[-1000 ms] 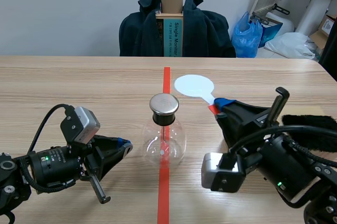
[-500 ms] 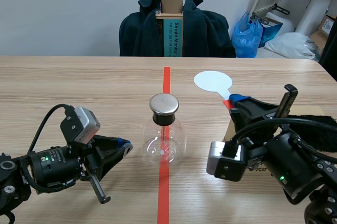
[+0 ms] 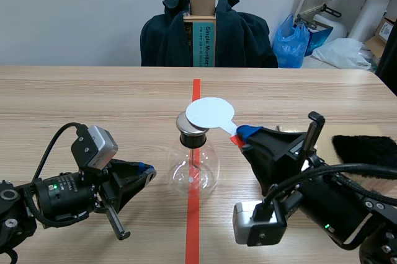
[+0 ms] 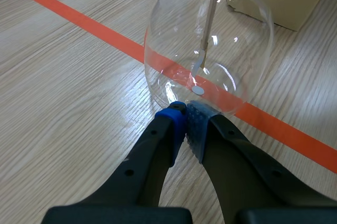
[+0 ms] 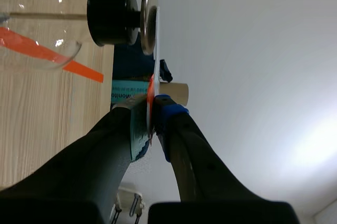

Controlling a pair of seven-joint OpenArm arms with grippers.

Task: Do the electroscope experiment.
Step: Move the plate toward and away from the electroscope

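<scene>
Right jaws' disc now over electroscope

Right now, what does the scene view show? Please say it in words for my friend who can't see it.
The right gripper holds a flat white round disc by its red handle, right over the metal cap of a clear round glass flask on a wooden table. The left gripper, shut, sits beside the flask.

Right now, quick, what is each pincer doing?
Left pincer: closed, holding nothing, tips by the glass flask.
Right pincer: closed on the handle of the white paddle.
</scene>
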